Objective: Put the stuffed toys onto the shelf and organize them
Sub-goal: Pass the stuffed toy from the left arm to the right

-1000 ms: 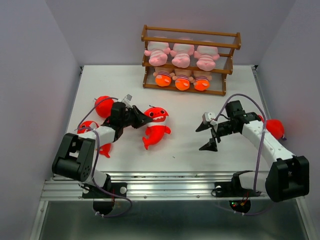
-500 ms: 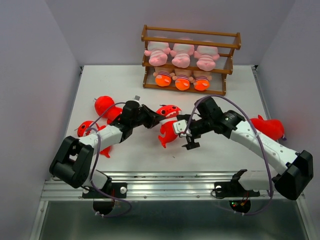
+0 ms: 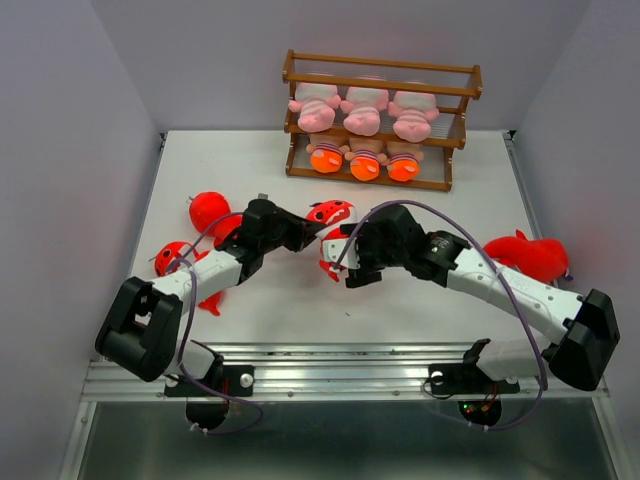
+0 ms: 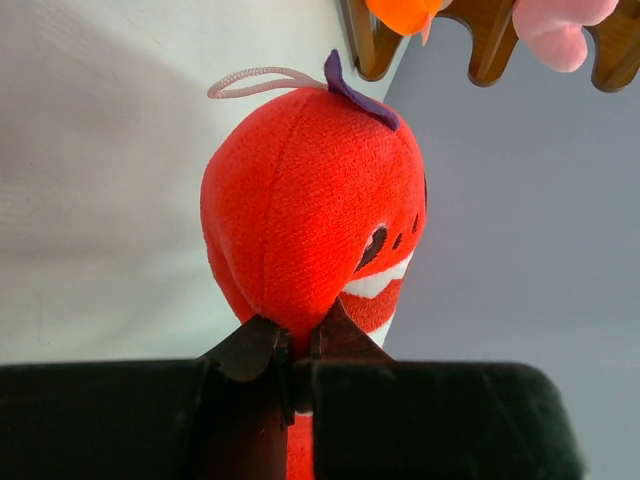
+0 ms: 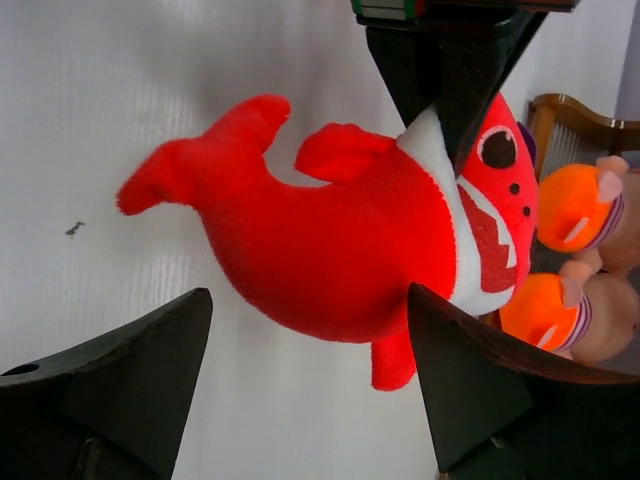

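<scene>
Handover risk: left gripper (image 4: 295, 345) pinches shark (image 5: 340, 240) by a thin fold only; right gripper (image 5: 308, 300) stands wide open astride its body — early release drops it.

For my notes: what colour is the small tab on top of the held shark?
The tab is purple; the left wrist view shows it best.

The left gripper (image 3: 306, 234), clamped on the red plush shark with the white toothy mouth (image 3: 331, 214), now holds it farther right, nearer the brown wooden shelf (image 3: 380, 68). The right gripper (image 3: 346, 258) has swung in from the right; its spread fingers now flank the shark's body.
</scene>
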`<action>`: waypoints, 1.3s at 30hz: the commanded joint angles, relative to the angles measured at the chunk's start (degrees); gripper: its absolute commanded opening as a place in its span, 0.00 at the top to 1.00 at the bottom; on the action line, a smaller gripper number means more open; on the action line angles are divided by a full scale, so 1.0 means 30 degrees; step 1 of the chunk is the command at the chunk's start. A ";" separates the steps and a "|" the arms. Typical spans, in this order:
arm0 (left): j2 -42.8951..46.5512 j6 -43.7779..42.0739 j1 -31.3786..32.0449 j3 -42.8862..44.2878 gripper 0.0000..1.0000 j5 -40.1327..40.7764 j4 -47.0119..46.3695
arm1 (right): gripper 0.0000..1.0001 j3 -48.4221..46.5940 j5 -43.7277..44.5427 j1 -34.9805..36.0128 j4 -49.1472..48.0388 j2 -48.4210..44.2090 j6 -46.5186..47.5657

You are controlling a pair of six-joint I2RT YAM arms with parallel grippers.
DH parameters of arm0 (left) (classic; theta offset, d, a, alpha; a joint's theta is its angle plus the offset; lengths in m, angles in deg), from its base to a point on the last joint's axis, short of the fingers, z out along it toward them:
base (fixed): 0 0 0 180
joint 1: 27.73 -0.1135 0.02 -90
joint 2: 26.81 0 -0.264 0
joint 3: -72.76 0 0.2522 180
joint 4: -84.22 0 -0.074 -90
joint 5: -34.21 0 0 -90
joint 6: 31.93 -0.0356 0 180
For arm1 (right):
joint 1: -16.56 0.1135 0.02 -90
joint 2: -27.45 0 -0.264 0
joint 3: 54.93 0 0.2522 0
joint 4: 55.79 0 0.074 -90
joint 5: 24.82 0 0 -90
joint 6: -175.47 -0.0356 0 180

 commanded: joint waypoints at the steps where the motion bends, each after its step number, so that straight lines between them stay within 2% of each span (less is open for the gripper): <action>1: 0.0962 0.0593 -0.0018 0.0118 1.00 -0.0075 -0.0866 | 0.19 0.0334 0.2345 0.0192 -0.2610 0.0148 -0.0566; 3: 0.1050 0.0593 -0.0018 0.0118 1.00 -0.0134 -0.0866 | 0.21 0.0510 0.2286 0.0192 -0.2756 0.0236 -0.0537; 11: 0.1460 0.0476 -0.0018 0.0089 1.00 -0.0544 -0.1013 | 0.52 0.0014 0.1789 0.0192 -0.3285 0.0939 -0.1180; 12: 0.1519 0.0446 -0.0018 0.0060 1.00 -0.0544 -0.1013 | 0.58 -0.0278 0.1643 0.0192 -0.3314 0.1026 -0.1326; 13: 0.1635 0.0475 -0.0018 0.0031 1.00 -0.0573 -0.1013 | 0.71 -0.0426 0.1496 0.0192 -0.3285 0.1172 -0.1502; 15: 0.1753 0.0417 -0.0047 -0.0115 1.00 -0.0574 -0.1013 | 0.86 -0.0748 0.1086 0.0192 -0.3168 0.1290 -0.1942; 16: 0.1870 0.0388 -0.0018 -0.0203 1.00 -0.0603 -0.1013 | 0.97 -0.1039 0.0795 0.0192 -0.3051 0.1378 -0.2088; 20: 0.2426 -0.0430 -0.0164 -0.0438 0.99 0.0182 -0.0517 | 0.99 -0.1569 0.0411 0.0192 -0.2524 0.1233 -0.2732; 21: 0.2804 -0.1158 -0.0223 -0.0438 0.97 0.0507 0.0094 | 0.99 -0.1686 0.0353 0.0192 -0.2407 0.1145 -0.2792; 22: 0.2982 -0.1658 -0.0542 -0.0525 0.78 0.0800 0.0274 | 0.99 -0.1948 0.0381 0.0192 -0.2058 0.0999 -0.2909; 24: 0.3450 -0.2800 -0.1012 -0.0672 0.54 0.0745 0.0305 | 0.99 -0.2242 0.0498 0.0192 -0.1733 0.0764 -0.2910; 25: 0.4004 -0.3879 -0.1275 -0.0847 0.34 0.0658 0.0218 | 0.99 -0.2388 0.0673 0.0192 -0.1442 0.0705 -0.2939; 26: 0.4299 -0.4499 -0.1800 -0.0964 0.27 0.0396 0.0044 | 0.99 -0.2709 0.0790 0.0192 -0.1352 0.0589 -0.2968; 28: 0.5467 -0.6252 -0.2359 -0.1286 0.24 0.0218 -0.0514 | 0.99 -0.3091 0.0937 0.0192 -0.1205 0.0587 -0.2997; 29: 0.5851 -0.6669 -0.2681 -0.1288 0.08 0.0246 -0.0399 | 0.99 -0.3470 0.0996 0.0018 -0.1204 0.0646 -0.3027; 30: 0.6638 -0.7108 -0.3235 -0.1172 0.03 0.0508 0.0472 | 0.99 -0.3677 0.1055 0.0017 -0.1204 0.0704 -0.3027; 34: 0.8514 -1.0532 -0.4175 -0.0235 0.02 0.2382 0.2699 | 0.99 -0.5166 0.1523 0.0017 -0.1146 0.1259 -0.3027; 36: 0.9220 -1.3110 -0.4382 0.0439 0.01 0.3349 0.3930 | 0.99 -0.5902 0.1845 0.0017 -0.1088 0.1553 -0.2852; 39: 1.0744 -1.5950 -0.4501 0.0734 0.01 0.4084 0.4610 | 0.99 -0.7776 0.2489 -0.0186 -0.1028 0.2343 -0.2559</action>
